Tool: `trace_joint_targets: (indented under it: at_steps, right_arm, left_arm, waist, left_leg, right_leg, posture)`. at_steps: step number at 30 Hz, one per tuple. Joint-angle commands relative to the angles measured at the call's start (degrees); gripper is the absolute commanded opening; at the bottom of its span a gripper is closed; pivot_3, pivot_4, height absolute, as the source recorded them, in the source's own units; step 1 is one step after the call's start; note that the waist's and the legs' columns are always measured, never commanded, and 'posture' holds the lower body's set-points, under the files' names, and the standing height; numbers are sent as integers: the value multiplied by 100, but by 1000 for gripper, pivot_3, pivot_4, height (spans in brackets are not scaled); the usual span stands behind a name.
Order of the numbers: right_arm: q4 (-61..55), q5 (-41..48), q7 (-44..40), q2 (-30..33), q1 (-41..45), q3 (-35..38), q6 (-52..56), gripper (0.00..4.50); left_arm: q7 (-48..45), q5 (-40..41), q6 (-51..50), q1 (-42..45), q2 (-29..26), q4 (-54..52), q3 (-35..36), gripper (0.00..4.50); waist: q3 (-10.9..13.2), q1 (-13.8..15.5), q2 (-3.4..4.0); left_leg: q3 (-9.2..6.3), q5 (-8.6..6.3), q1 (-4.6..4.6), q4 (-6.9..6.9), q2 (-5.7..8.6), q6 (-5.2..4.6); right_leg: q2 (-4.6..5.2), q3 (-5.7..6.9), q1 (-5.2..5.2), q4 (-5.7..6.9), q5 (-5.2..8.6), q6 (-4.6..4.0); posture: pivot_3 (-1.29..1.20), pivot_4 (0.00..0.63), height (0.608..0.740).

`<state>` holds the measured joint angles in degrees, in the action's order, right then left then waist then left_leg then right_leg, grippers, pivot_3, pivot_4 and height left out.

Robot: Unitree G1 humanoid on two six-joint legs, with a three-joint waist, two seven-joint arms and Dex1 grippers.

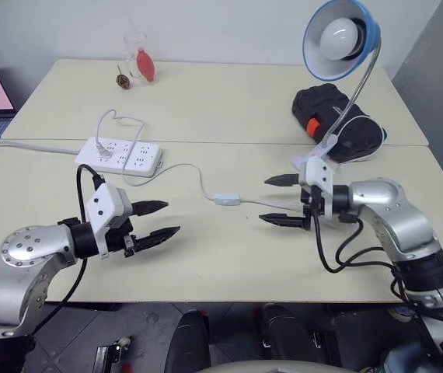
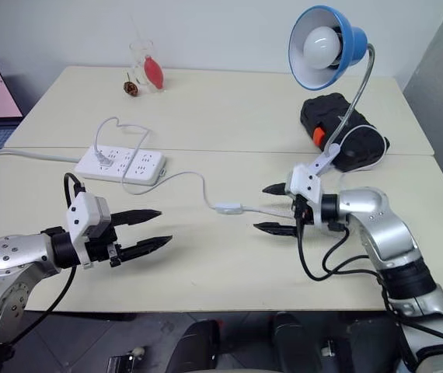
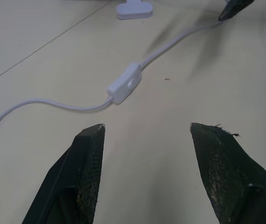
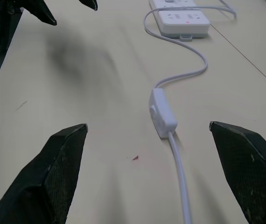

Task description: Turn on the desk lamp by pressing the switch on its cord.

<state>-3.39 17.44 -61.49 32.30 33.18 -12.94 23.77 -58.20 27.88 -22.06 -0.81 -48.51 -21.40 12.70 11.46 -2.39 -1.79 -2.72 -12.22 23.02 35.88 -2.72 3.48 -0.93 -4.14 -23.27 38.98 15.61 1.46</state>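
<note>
Left of the switch (image 1: 226, 199): left tool (image 1: 156, 221), jaws spread and empty, aimed at it, probably to steady the cord (image 1: 181, 167). Switch itself flat on the surface (image 1: 206, 264), mid-cord, bare room all round, well in from the near edge. Right of it: right tool (image 1: 285, 200), spread wide and empty, nearer, straddling the cord, apparently ready to press. Behind that: desk lamp (image 1: 340, 39), unlit.

smooth white plastic switch (image 1: 226, 200), matt table (image 1: 206, 264)
</note>
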Motion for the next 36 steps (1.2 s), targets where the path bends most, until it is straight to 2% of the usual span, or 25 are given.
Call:
trace_joint_targets:
  at_steps: [1,5,10,23,26,36]
  right_arm:
    - [536,-167,98,-348,613,-215,241,4399]
    - [1329,-305,-95,-670,1131,-501,440,4399]
    - [2324,-613,-273,-1015,1566,-739,159,4399]
    - [3653,-1247,-385,-1509,1903,-854,-703,4399]
    - [3881,-1333,-363,-1598,1978,-810,-837,3918]
    - [4146,-1701,-415,-1617,2020,-862,-1471,1425]
  left_arm:
    - [-77,-11,64,36,-69,-73,-32,3018]
    - [-17,-17,72,60,-11,-115,-52,3018]
    - [36,-33,69,-27,-1,-184,-90,3018]
    - [74,-4,8,-15,12,-197,-122,3018]
    - [73,-20,9,27,17,-172,-155,3018]
    - [111,-53,11,92,62,-114,-258,3018]
  waist:
    - [0,-9,0]
    - [0,-43,0]
    - [1,-44,2]
    - [2,-73,3]
    - [2,-75,4]
    - [2,-76,4]
  left_leg:
    - [0,0,0,0,0,0]
    - [0,0,2,-2,1,0]
    - [-4,0,7,-4,1,0]
    - [-5,0,8,-3,1,0]
    - [-6,0,7,-4,0,0]
    - [-6,0,7,-4,1,0]
  right_leg:
    - [0,0,0,1,-2,4]
    - [1,1,0,0,-6,11]
    - [1,6,-4,0,-7,13]
    - [0,7,-6,3,-9,15]
    - [0,8,-6,4,-9,15]
    - [0,8,-6,4,-9,15]
  posture:
    - [0,150,740]
    - [0,150,740]
    - [0,150,740]
    - [0,150,740]
    - [0,150,740]
    - [0,150,740]
